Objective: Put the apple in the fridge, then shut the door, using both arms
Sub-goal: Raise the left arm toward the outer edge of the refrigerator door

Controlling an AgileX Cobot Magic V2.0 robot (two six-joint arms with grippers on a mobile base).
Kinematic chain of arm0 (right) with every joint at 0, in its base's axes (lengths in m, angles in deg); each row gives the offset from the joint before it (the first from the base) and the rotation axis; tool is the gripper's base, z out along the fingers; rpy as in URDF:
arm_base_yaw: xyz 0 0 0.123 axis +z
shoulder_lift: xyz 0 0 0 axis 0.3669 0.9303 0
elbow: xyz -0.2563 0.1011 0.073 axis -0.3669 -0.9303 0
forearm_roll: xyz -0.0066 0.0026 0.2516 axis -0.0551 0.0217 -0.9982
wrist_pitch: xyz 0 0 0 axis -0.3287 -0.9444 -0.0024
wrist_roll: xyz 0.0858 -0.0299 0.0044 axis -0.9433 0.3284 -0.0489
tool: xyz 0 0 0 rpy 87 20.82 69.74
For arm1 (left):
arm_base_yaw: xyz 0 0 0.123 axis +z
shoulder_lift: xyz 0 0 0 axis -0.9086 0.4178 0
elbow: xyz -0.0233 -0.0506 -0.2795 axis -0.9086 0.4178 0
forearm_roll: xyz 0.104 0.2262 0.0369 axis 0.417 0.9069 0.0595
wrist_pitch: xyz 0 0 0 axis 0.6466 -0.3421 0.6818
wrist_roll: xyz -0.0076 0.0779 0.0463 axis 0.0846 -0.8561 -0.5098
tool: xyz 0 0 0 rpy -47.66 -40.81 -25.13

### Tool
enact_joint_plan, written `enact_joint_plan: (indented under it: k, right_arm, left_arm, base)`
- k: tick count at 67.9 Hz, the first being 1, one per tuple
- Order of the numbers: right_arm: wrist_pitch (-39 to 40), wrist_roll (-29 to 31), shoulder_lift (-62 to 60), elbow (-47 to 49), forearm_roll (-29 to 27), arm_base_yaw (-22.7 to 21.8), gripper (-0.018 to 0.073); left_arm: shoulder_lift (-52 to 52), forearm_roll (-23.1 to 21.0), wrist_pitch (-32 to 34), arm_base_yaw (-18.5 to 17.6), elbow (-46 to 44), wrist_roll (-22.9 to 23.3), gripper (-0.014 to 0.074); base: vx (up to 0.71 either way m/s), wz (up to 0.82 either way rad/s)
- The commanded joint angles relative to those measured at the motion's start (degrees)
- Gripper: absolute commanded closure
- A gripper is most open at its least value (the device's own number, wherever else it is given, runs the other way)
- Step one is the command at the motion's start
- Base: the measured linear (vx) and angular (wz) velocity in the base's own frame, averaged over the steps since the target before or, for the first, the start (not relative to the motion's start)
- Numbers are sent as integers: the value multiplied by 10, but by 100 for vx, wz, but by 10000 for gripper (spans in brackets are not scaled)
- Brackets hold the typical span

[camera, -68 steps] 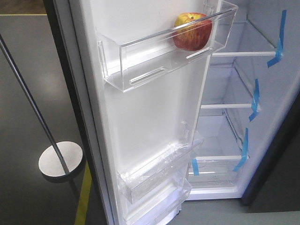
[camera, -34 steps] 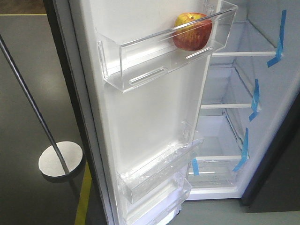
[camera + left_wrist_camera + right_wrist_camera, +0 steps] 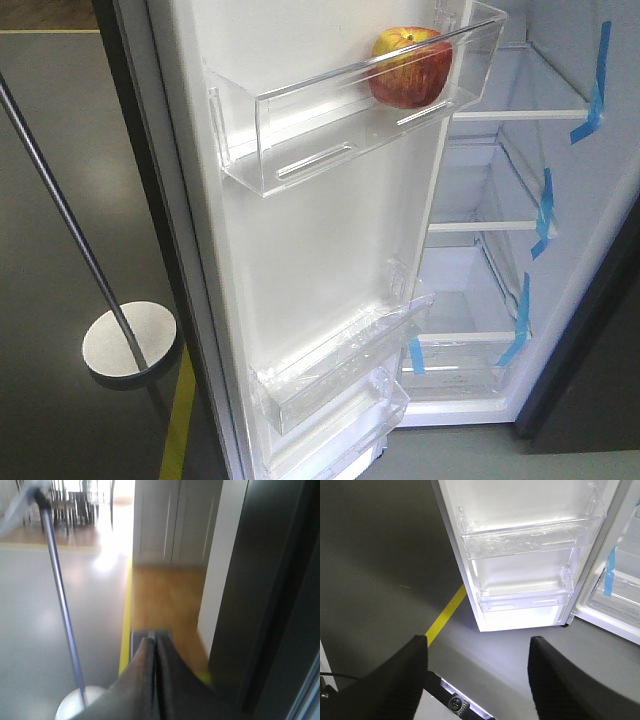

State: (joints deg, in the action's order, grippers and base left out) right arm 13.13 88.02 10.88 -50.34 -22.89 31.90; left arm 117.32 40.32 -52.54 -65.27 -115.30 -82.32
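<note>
The red and yellow apple (image 3: 410, 68) sits in the top clear bin (image 3: 300, 130) on the inside of the open fridge door (image 3: 310, 270). The fridge (image 3: 500, 250) stands open at the right, with white shelves marked by blue tape strips (image 3: 545, 212). No arm shows in the front view. In the left wrist view my left gripper (image 3: 154, 641) is shut and empty, next to the door's dark outer face (image 3: 270, 600). In the right wrist view my right gripper (image 3: 479, 639) is open and empty, low above the floor, facing the door's lower bins (image 3: 530, 537).
A metal pole (image 3: 70, 220) on a round silver base (image 3: 128, 340) stands on the grey floor left of the door. A yellow floor line (image 3: 178, 420) runs beside it. White cabinets (image 3: 175, 520) and a wooden floor lie beyond in the left wrist view.
</note>
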Motion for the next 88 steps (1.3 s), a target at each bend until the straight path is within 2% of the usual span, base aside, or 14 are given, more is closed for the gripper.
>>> enact_joint_plan:
  k: [1, 10, 19, 32, 40, 50, 58, 64, 75, 88]
  right_arm:
    - [27, 6, 7, 13, -11, -1, 137]
    - [27, 6, 7, 13, -11, -1, 137]
    - [27, 6, 7, 13, -11, -1, 137]
    - [27, 6, 7, 13, -11, -1, 137]
    - [27, 6, 7, 13, -11, -1, 137]
    - [24, 6, 7, 13, -11, -1, 137]
    - [24, 6, 7, 13, -11, -1, 137]
    - [24, 6, 7, 13, -11, -1, 137]
    - [24, 6, 7, 13, -11, -1, 137]
    - [24, 6, 7, 13, -11, -1, 137]
  left_arm:
    - [89, -2, -44, -1, -76, -42, 603]
    - [203, -4, -132, -1, -165, -67, 603]
    - [307, -4, -178, -1, -243, -67, 603]
    - [429, -7, -187, -1, -337, -67, 603]
    - [492, -41, -187, -1, -385, -93, 603]
    - [553, -113, -185, -1, -434, -160, 603]
    - [598, -201, -186, -1, -468, -210, 603]
    - [628, -276, -193, -2, -491, -269, 603]
    - [668, -397, -210, -2, -520, -344, 603]
    - [687, -491, -221, -2, -526, -414, 603]
  base:
    - [0, 0]
    - [0, 0]
    - [0, 0]
    - [0, 0]
    - [0, 0]
    - [0, 0]
    - [0, 0]
    - [0, 0]
    - [0, 0]
    - [0, 0]
